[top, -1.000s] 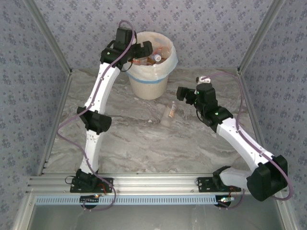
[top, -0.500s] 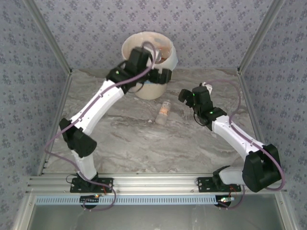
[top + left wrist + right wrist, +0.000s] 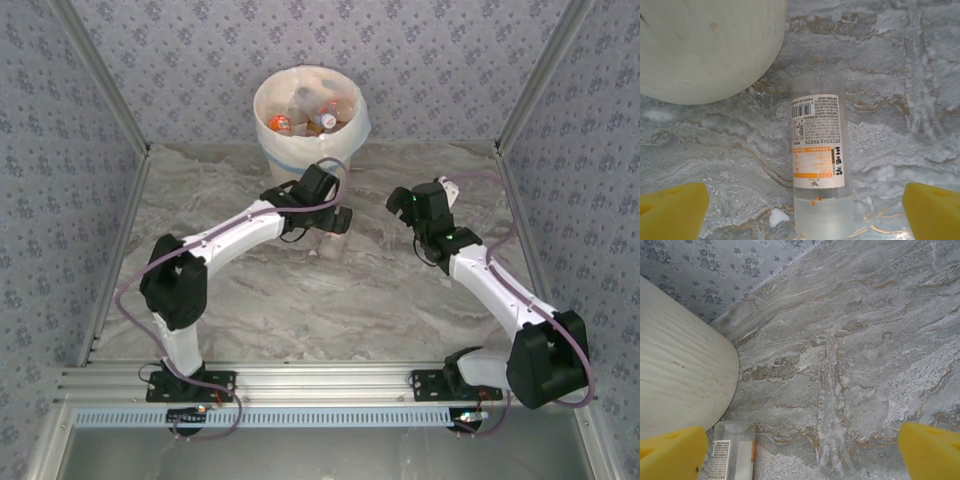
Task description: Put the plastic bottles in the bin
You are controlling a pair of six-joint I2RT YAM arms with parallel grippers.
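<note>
Left wrist view puts the last loose bottle [image 3: 817,165] right under me: clear plastic with a white and orange label, lying on the table [image 3: 380,290] just beside the foot of the bin [image 3: 305,175], one end pointing toward the bin wall. As far as I can see, it is the only bottle left out. The rest [image 3: 305,115] sit heaped inside the bag.

A second ago my left hand [image 3: 801,212] was up over the bin's rim. It has since swung down and forward and now hangs above this bottle. Its yellow pads [image 3: 670,212] are spread wide apart, one on each side of the bottle, and neither touches it. I judge that the drop-off is done and the next pick is lined up. What remains is to lower, close across the label, and carry the bottle back up.

Right hand [image 3: 802,452] is also spread open and holds nothing. It has drawn back a little toward its own side, and its camera catches the bottle's end [image 3: 735,455] and the bin wall at the lower left. That leaves the left arm room to work.

My worry is the smooth round body, which could roll away toward the bin as the pads come in.
</note>
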